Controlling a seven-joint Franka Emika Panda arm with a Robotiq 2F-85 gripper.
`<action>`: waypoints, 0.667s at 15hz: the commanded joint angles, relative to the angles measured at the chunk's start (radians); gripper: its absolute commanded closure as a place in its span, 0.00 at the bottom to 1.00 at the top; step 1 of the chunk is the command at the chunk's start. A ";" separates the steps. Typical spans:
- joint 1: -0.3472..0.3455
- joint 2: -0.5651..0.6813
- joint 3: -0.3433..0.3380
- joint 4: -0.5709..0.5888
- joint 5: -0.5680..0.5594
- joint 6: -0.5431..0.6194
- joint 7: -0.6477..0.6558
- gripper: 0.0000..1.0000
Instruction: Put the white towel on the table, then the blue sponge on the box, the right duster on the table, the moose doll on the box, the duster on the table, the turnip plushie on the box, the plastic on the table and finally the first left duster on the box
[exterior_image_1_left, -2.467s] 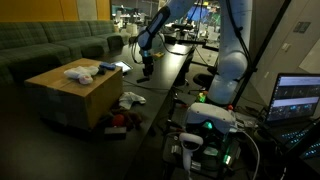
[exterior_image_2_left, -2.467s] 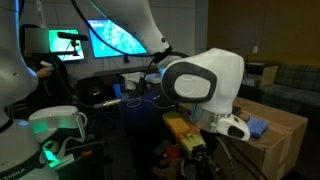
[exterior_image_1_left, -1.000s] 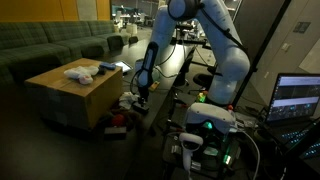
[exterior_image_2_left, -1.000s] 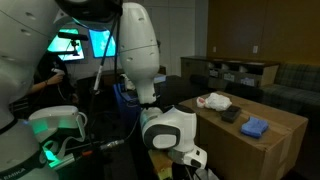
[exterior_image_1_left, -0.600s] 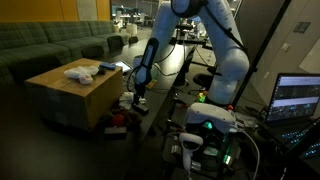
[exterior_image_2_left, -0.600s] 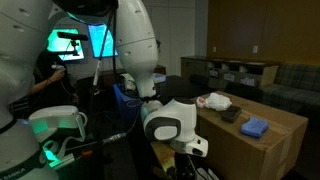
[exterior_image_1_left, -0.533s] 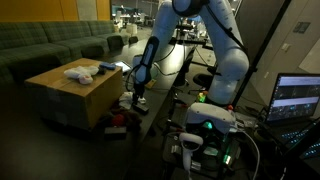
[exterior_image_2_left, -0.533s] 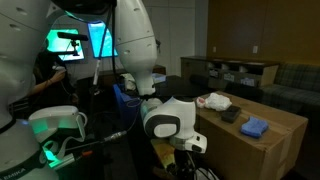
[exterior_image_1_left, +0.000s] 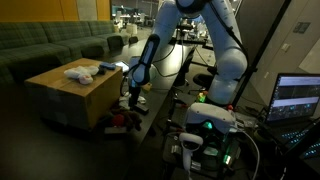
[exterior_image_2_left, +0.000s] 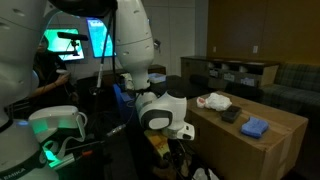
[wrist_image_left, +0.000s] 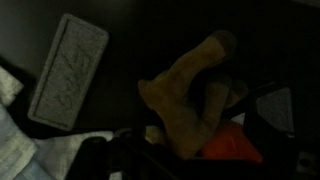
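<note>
The tan box (exterior_image_1_left: 70, 92) carries the white towel (exterior_image_1_left: 78, 72) and the blue sponge (exterior_image_1_left: 107, 67); both also show on the box top, the towel (exterior_image_2_left: 213, 101) and the sponge (exterior_image_2_left: 255, 127). My arm reaches down toward the black table (exterior_image_1_left: 168, 68) by the box. My gripper (exterior_image_1_left: 128, 103) hangs low over a pile of things there. In the dim wrist view a brown soft toy (wrist_image_left: 185, 95), the moose doll by its look, lies under my gripper (wrist_image_left: 195, 135). Its dark jaws stand wide on either side of the toy, open, and hold nothing.
Beside the toy lie an orange-red thing (wrist_image_left: 232, 147), a grey flat duster (wrist_image_left: 68, 68) and a pale cloth (wrist_image_left: 22, 150). A small dark object (exterior_image_2_left: 231, 115) rests on the box. A couch (exterior_image_1_left: 50, 45) stands behind, a laptop (exterior_image_1_left: 300, 98) and equipment in front.
The arm has come down toward the table by the box. Over the last second the gripper shifted a little toward the box and the pile.
</note>
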 joint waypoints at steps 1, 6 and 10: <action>-0.023 0.022 0.044 -0.002 0.016 0.016 -0.058 0.00; 0.062 0.056 -0.019 -0.003 -0.004 0.107 0.003 0.00; 0.135 0.092 -0.080 -0.004 -0.013 0.208 0.051 0.00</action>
